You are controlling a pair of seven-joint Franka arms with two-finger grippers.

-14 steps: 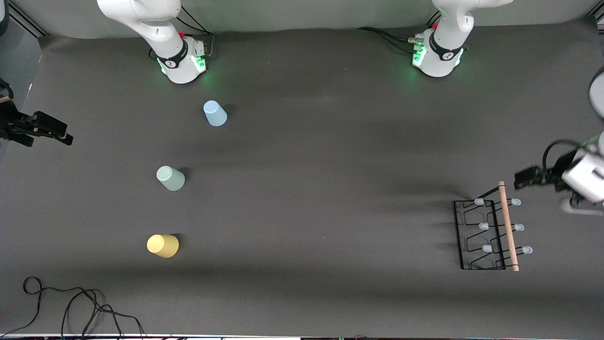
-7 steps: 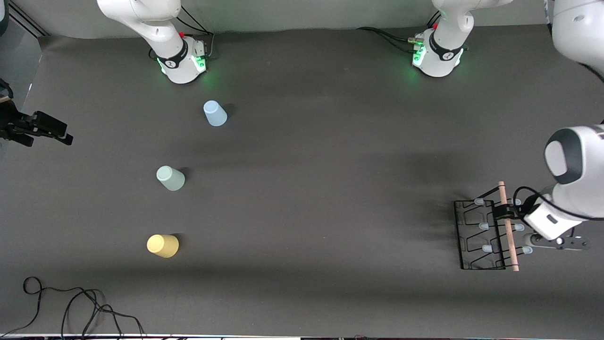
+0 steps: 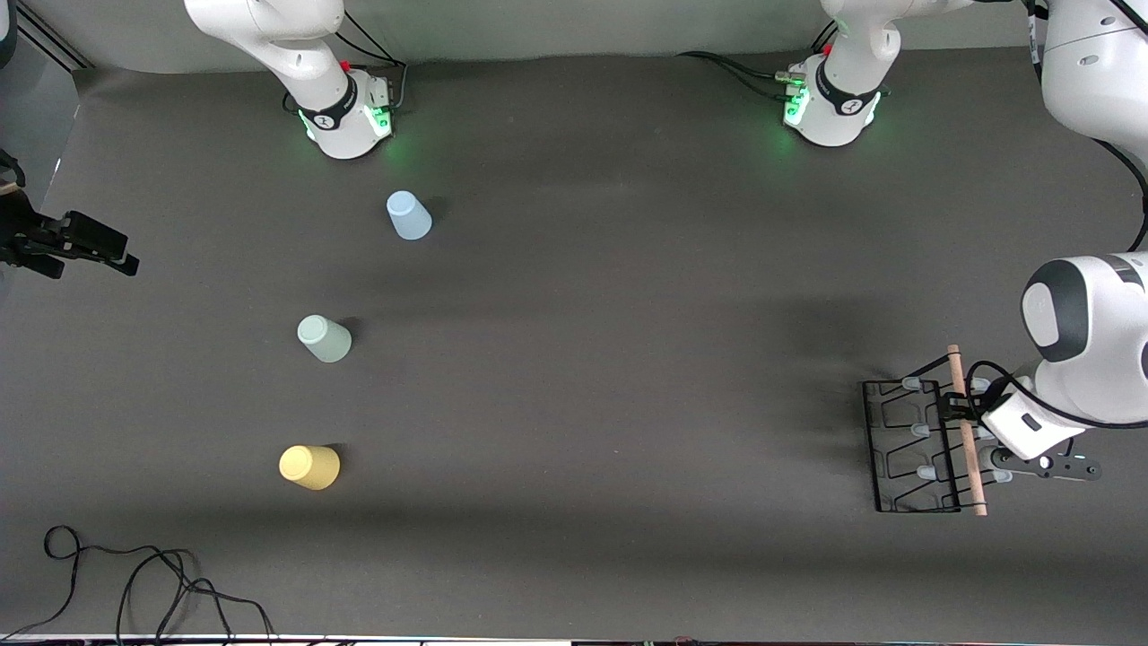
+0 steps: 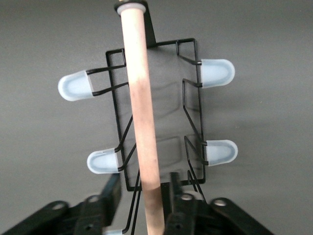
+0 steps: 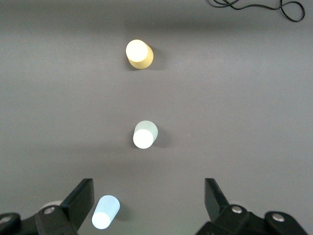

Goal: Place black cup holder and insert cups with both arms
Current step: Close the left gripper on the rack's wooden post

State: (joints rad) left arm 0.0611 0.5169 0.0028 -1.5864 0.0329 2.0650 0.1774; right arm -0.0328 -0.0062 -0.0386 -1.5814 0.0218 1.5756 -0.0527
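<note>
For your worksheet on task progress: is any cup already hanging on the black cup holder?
No: the black cup holder has only bare pegs.

Three cups, one black cup holder with six pegs, two arms.

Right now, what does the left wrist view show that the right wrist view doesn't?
Only the left wrist view shows the rack, its wooden handle and pale peg tips, with the left gripper around the handle. Only the right wrist view shows the yellow cup, green cup and blue cup, all upside down, plus a cable and the open right gripper. Both share the dark table.
</note>
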